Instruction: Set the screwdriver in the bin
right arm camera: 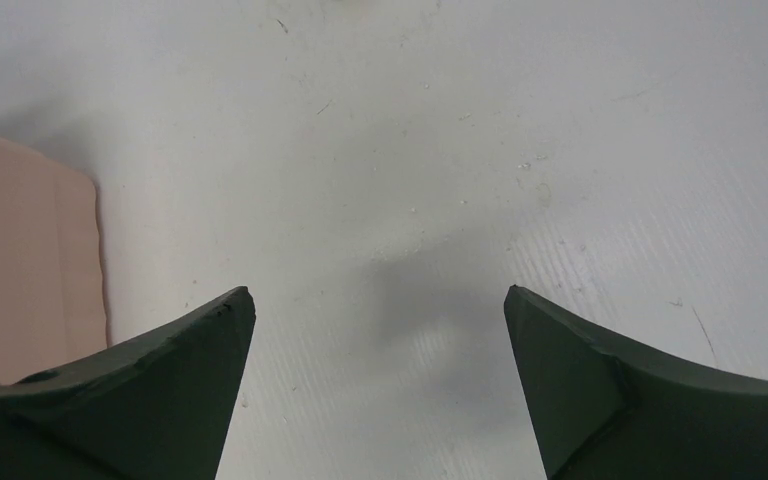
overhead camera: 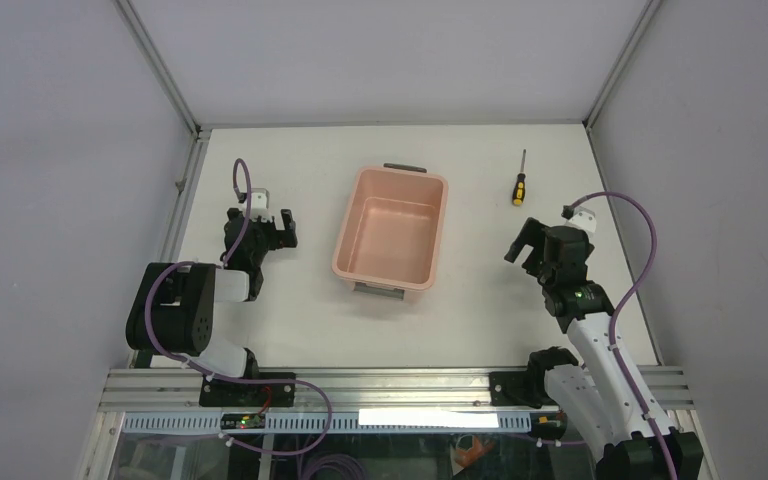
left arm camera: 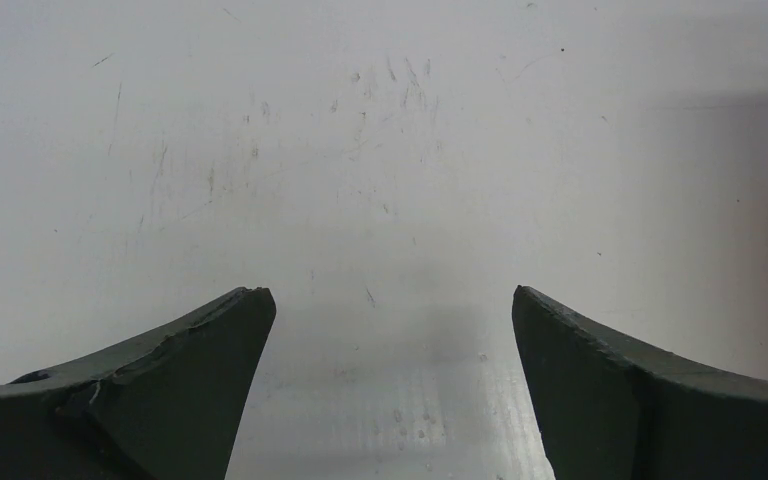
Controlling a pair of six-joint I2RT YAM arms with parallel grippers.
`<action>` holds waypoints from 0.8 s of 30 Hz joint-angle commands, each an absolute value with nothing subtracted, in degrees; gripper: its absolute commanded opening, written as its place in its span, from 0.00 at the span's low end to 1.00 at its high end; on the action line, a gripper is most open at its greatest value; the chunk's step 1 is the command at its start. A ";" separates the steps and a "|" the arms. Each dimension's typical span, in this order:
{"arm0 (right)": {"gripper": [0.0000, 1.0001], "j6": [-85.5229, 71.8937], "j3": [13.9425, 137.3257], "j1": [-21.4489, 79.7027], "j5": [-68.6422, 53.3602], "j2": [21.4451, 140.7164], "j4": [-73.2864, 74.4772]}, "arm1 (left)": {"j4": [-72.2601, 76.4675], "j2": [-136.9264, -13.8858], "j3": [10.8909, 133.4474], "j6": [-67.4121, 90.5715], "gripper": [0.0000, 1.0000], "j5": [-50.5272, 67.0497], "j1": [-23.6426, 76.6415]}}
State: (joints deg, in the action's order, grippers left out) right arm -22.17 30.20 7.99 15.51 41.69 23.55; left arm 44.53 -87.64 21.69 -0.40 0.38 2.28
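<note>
The screwdriver [overhead camera: 520, 182], black-and-yellow handle with a thin dark shaft pointing away, lies on the white table at the far right. The salmon-pink bin [overhead camera: 391, 228] stands empty in the middle, grey handles at its near and far ends. My right gripper [overhead camera: 528, 240] is open and empty, a little nearer than the screwdriver and right of the bin; its wrist view [right arm camera: 380, 305] shows bare table and a bin wall [right arm camera: 20, 260] at the left. My left gripper [overhead camera: 272, 226] is open and empty left of the bin; its wrist view [left arm camera: 393, 300] shows only scratched table.
Grey walls enclose the table on the left, back and right. An aluminium rail [overhead camera: 390, 385] with the arm bases runs along the near edge.
</note>
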 commanded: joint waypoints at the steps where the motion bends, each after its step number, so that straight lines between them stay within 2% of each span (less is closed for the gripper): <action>1: 0.99 -21.04 33.74 7.73 16.81 43.25 22.66 | 46.06 -86.35 21.97 0.53 0.99 0.88 2.65; 4: 0.99 -19.51 39.05 7.69 19.05 48.65 22.43 | 46.05 -86.33 21.97 0.53 0.99 0.86 2.64; 8: 0.99 -15.99 52.62 7.26 14.29 63.29 22.27 | 46.05 -86.33 21.97 0.53 0.99 0.93 2.64; 11: 0.99 -16.11 64.99 5.58 15.53 76.37 27.92 | 46.05 -86.39 21.97 0.53 0.99 0.88 2.67; 16: 0.99 -15.30 83.98 0.57 10.12 97.53 36.22 | 45.99 -86.40 21.97 0.53 0.99 0.93 2.65; 24: 0.94 -11.05 102.48 0.18 7.47 117.89 44.48 | 46.05 -86.34 21.97 0.53 0.99 0.88 2.65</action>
State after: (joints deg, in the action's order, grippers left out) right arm -14.28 94.39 -0.19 10.55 112.68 37.52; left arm 44.53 -87.64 21.69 -0.38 0.38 2.28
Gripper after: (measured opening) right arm 0.962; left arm 0.992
